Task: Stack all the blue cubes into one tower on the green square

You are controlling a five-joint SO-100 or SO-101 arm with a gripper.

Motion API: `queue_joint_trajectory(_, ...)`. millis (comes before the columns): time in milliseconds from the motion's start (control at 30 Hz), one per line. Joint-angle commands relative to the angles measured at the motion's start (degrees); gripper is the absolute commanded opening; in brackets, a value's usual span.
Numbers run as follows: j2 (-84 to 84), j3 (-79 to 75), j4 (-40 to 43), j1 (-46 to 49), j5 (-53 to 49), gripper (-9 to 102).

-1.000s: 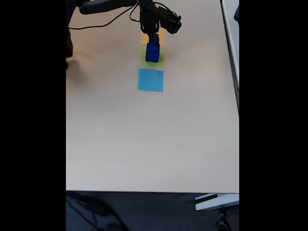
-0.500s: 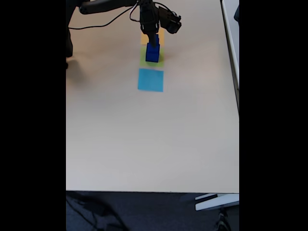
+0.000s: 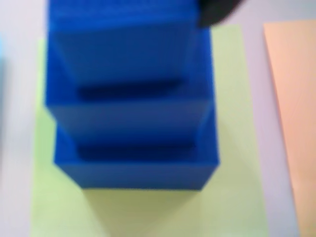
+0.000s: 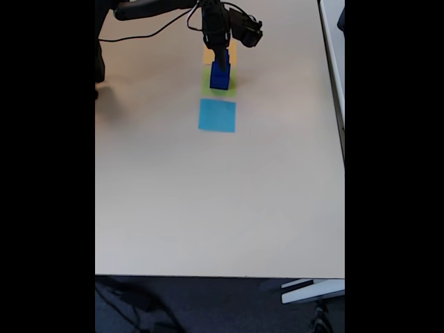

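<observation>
Stepped tower [image 3: 131,103] of solid dark royal-blue cubes standing on the flat yellow-green paper square [image 3: 232,148], seen from the wrist camera looking steeply down its side: three tiers are visible, the widest at the base, each one above set a little back from the tier under it. The tower sits toward the far half of the green square, leaving a bare strip of green on the near side. A flat orange paper square [image 3: 294,113] lies just beside the green square, at right in the wrist view; in the fixed view a flat light-blue paper square [image 4: 217,115] lies just below the green square on the beige table [image 4: 208,208]. The black two-finger gripper [image 4: 220,55] hangs directly above the tower, so the tower's long axis runs straight down from it. Whether the jaws are parted or closed, or grip the top cube, cannot be told from either view. Compared with one second earlier, the tower and squares lie unchanged, and the gripper's housing has shifted only slightly.
</observation>
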Motion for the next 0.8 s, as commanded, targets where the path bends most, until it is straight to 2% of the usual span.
queue_joint_trajectory(0,8.53,-3.34,-1.23,0.09,0.18,28)
queue_joint_trajectory(433,19.86,-2.37,-7.12,-4.31,0.53,30)
queue_joint_trajectory(767,3.60,-22.50,-2.11,-11.34,5.98,30)
